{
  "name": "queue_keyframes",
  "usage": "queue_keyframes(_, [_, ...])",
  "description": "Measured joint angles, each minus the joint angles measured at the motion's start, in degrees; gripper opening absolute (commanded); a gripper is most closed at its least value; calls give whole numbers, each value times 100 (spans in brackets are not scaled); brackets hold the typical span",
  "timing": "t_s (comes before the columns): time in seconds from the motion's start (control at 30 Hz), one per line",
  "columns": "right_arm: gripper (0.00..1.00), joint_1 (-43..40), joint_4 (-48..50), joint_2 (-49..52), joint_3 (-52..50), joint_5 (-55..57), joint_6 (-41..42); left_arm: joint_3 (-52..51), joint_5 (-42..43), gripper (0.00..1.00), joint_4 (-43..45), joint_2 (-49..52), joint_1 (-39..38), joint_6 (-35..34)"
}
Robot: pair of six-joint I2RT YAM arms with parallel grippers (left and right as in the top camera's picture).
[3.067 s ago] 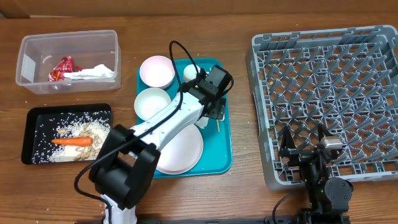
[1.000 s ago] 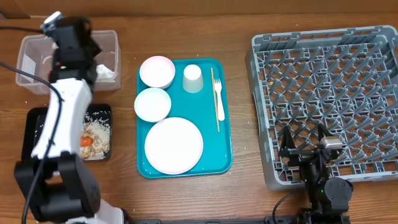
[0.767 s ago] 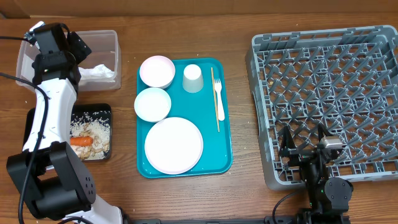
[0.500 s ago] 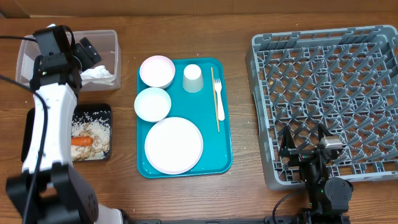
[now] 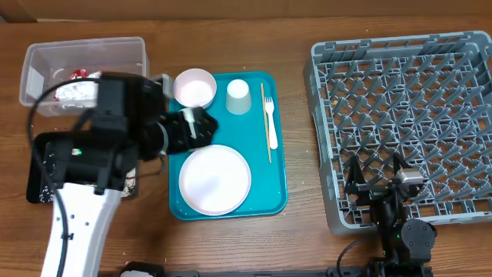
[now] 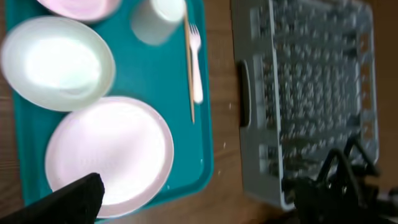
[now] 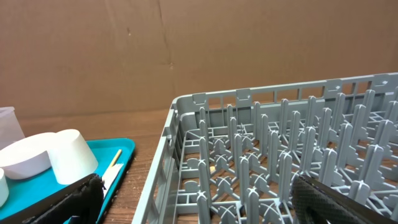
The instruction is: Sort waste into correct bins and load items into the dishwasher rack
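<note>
My left gripper (image 5: pixel 188 129) hangs open and empty over the teal tray (image 5: pixel 273 192), hiding one small bowl from above. That bowl (image 6: pixel 59 62) shows in the left wrist view, beside the large plate (image 6: pixel 109 152), the cup (image 6: pixel 158 18) and the second bowl (image 6: pixel 81 5). From overhead, the plate (image 5: pixel 215 178), bowl (image 5: pixel 194 87) and cup (image 5: pixel 237 96) sit on the tray. The clear tub (image 5: pixel 46 58) holds a red wrapper (image 5: pixel 77 75) and white napkin (image 5: pixel 71 92). The black tray (image 5: pixel 38 165) is mostly under my arm; the carrot is hidden. My right gripper (image 5: pixel 377 181) stands open at the grey rack's (image 5: pixel 400 115) front edge.
A white fork (image 5: pixel 270 115) and a wooden stick (image 5: pixel 264 115) lie along the teal tray's right side. Rice grains (image 5: pixel 48 165) speckle the black tray. The rack's upright pegs (image 7: pixel 280 155) fill the right wrist view, with the tray's corner (image 7: pixel 106 155) to the left.
My left gripper opened above the clear tub, then swung right and now hangs over the teal tray's small bowl. The right arm has not moved.
</note>
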Motion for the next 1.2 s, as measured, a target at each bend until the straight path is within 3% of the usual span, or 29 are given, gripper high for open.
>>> queue_keyframes(0.17, [100,0,0,0,0,0,-2,-361,-728,100,-50,2,-1152,-323])
queue_keyframes(0.4, [100,0,2,0,0,0,-2,-1047,-1255,100,-96,4,-1941,-1038])
queue_keyframes(0.8, [100,0,-2,0,0,-2,-2,-1906,-1338,100,1329,48,-3101,-1377])
queue_keyframes(1.07, [100,0,-2,0,0,-2,-4,-1908,-1513,100,1163,332,-3099,-1386])
queue_keyframes(1.2, [100,0,0,0,0,-2,-2,-1908,-1790,100,625,337,-2286,-1569])
